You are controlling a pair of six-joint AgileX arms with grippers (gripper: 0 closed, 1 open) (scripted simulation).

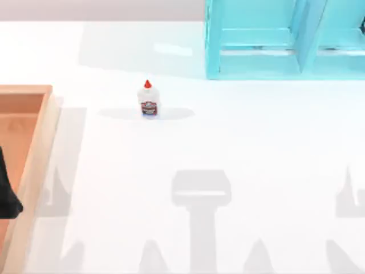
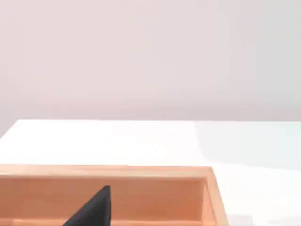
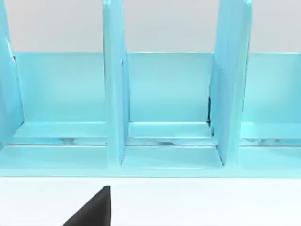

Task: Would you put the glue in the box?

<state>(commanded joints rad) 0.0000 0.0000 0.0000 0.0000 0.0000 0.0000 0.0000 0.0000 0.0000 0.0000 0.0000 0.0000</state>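
The glue (image 1: 148, 100), a small white bottle with a red cone cap and a red and blue label, stands upright on the white table, left of centre toward the back. The box (image 1: 35, 149), a shallow tray with a light wooden rim and orange-brown floor, lies at the table's left edge. My left arm (image 1: 8, 194) hangs dark over the box's floor, well apart from the glue. The left wrist view looks across the box's far rim (image 2: 108, 171), with a black piece of my left gripper (image 2: 94, 211) low in the picture. A black piece of my right gripper (image 3: 94, 211) faces the shelf unit.
A turquoise shelf unit (image 1: 285, 40) with upright dividers stands at the back right; in the right wrist view its compartments (image 3: 167, 94) are close ahead. White tabletop (image 1: 228, 137) stretches between the glue, the box and the shelf.
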